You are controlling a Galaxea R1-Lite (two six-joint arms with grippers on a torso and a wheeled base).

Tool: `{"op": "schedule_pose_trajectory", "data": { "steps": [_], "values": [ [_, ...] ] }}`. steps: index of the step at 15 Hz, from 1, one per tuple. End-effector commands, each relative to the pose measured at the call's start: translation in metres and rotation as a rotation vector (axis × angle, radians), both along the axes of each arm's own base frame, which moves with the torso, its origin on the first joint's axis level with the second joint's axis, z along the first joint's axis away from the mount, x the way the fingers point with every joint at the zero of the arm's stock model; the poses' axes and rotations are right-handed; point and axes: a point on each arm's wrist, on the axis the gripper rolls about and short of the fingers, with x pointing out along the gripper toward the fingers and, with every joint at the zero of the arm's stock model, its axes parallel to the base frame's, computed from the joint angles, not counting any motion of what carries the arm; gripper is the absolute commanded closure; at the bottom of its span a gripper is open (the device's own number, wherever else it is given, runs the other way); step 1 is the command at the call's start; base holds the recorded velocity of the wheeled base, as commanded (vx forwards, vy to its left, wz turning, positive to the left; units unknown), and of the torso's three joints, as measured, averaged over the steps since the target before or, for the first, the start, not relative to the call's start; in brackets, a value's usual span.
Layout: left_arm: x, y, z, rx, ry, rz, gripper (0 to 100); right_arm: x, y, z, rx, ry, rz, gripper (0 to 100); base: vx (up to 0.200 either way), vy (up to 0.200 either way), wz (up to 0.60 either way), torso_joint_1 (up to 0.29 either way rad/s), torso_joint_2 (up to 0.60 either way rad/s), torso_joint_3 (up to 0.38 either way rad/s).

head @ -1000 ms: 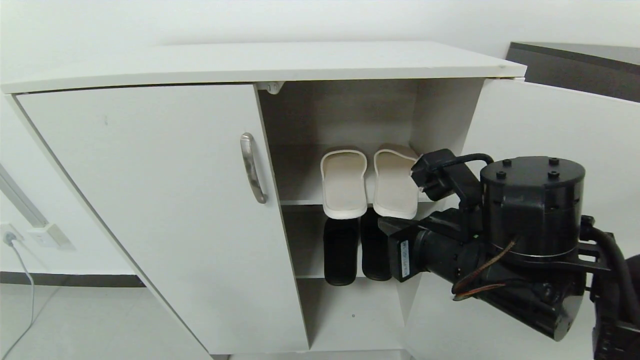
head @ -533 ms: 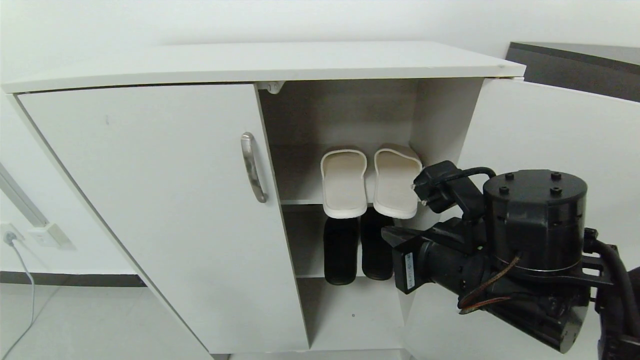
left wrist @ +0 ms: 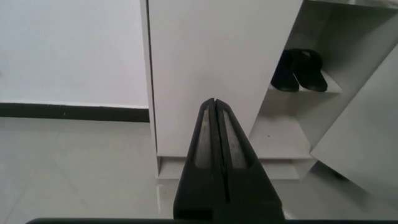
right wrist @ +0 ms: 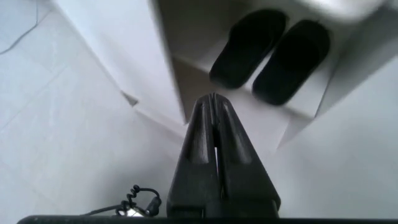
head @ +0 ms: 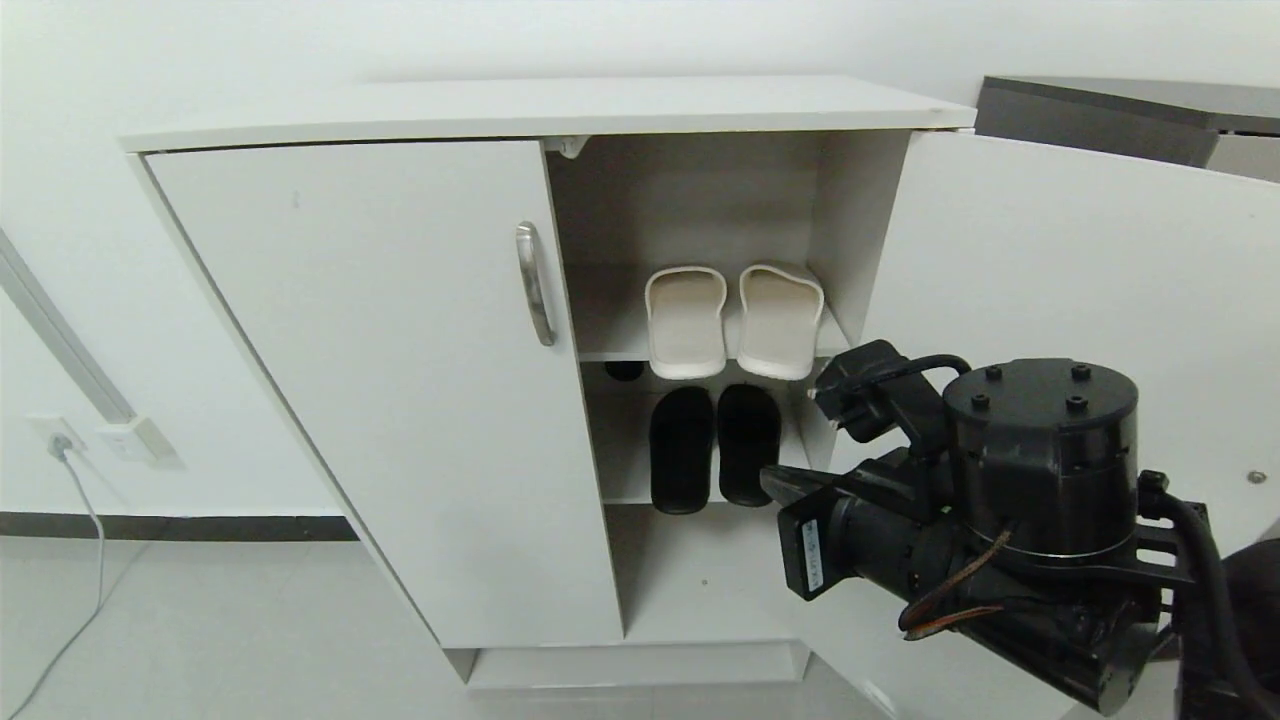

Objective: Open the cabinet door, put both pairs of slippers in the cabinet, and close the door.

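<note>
Cabinet door (head: 1050,290) stands wide open; white slippers (head: 733,320) seemingly overhang shelf edge (head: 612,357).

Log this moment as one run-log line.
white slippers: upper shelf | black slippers: shelf below | left door: shut | left gripper: shut, empty | right gripper: shut, empty | right door: open, closing pending

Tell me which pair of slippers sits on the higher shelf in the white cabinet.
The cream-white pair of slide slippers. It sits above the black pair, which lies directly beneath it, one level lower.
</note>
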Motion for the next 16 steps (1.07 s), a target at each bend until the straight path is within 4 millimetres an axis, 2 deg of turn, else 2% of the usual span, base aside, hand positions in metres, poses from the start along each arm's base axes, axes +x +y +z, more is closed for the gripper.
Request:
{"op": "schedule_pose_trajectory", "data": {
  "steps": [1, 11, 16],
  "values": [
    [0.0, 0.0, 0.0, 0.0, 0.001, 0.002, 100, 0.001, 0.002, -0.005, -0.011, 0.01, -0.001, 100, -0.2, 0.0, 0.0, 0.007, 0.01, -0.002],
    [0.0, 0.0, 0.0, -0.002, 0.001, 0.002, 100, 0.002, 0.002, -0.01, -0.027, 0.019, -0.005, 100, -0.2, 0.0, 0.0, 0.0, 0.0, 0.002],
    [0.0, 0.0, 0.0, -0.002, 0.001, 0.004, 100, 0.003, 0.001, -0.02, -0.065, 0.033, -0.001, 100, 0.0, 0.0, 0.0, 0.0, 0.0, 0.0]
  ]
}}
